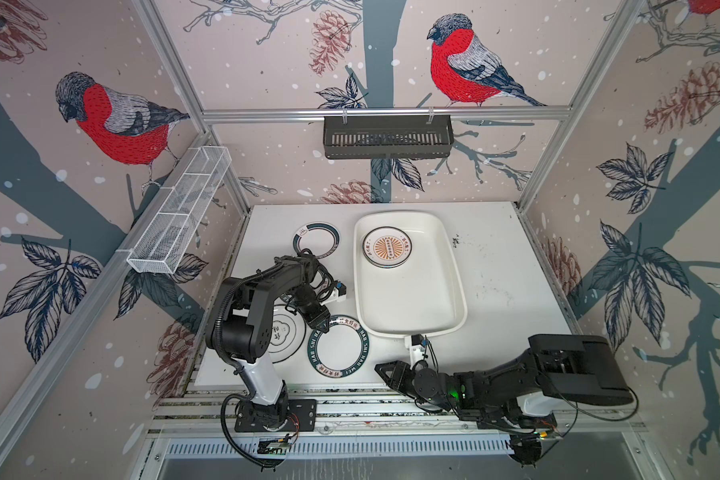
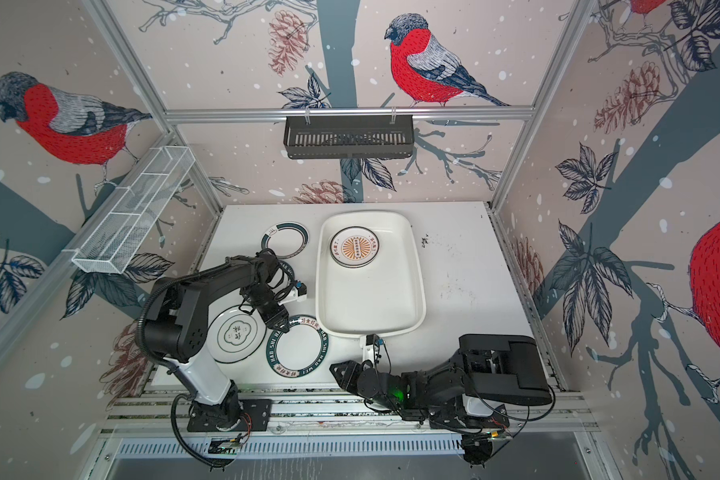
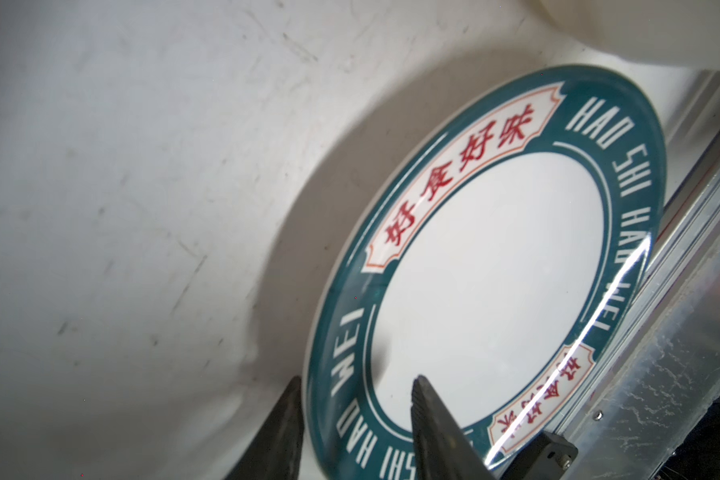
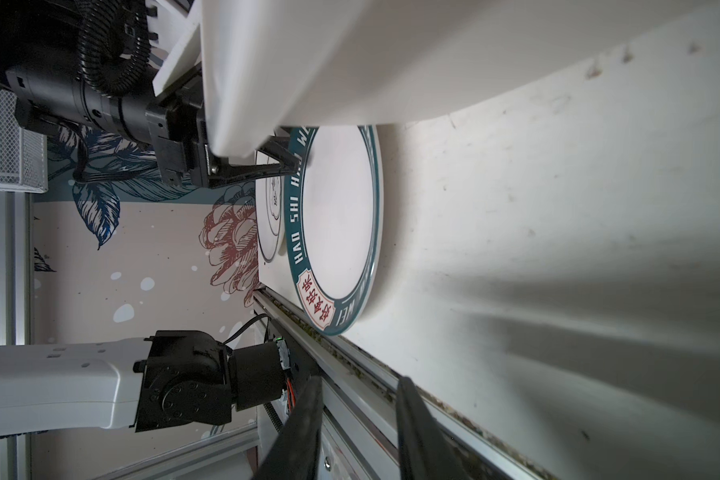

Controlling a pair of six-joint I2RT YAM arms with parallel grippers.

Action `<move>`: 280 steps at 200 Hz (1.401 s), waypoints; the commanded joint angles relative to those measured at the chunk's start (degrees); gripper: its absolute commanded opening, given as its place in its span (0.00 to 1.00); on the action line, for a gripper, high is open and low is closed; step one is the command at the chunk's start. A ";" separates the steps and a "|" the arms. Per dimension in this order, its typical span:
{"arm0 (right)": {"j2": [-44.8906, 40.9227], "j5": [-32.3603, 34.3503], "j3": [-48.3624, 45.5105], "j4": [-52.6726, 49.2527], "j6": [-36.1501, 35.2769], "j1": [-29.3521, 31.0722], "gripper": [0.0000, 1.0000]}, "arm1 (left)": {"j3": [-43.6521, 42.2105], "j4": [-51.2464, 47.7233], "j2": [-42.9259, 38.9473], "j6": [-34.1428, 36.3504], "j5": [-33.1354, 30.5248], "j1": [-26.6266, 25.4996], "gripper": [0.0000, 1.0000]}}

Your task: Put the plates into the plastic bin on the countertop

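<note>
Left gripper (image 3: 358, 380), jaws spread, straddles the rim of the green-lettered plate (image 3: 487, 291). Right gripper (image 4: 360, 380): jaws slightly apart, gripping nothing.

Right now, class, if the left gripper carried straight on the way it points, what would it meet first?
Most likely the green lettered plate: the left gripper points down at its rim, with one finger on either side. How near it is, I cannot tell.

Clover plate (image 1: 285, 338) partly hidden under left arm (image 1: 262, 286); stack (image 1: 387, 248) perhaps two plates.
</note>
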 commanded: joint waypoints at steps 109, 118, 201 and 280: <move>7.34 -2.02 2.01 9.30 0.43 -1.33 0.30 | 0.64 -2.96 0.42 2.99 3.05 1.69 0.35; 7.72 -2.02 2.09 9.82 0.51 -1.43 0.30 | 0.56 -2.85 0.56 3.08 3.05 1.78 0.35; 11.43 -4.26 3.54 12.32 1.22 -2.84 0.27 | 0.87 -3.99 2.58 5.01 5.21 3.05 0.30; 12.12 -5.95 3.53 12.59 1.39 -3.73 0.26 | 1.38 -5.04 3.01 5.45 6.88 4.15 0.18</move>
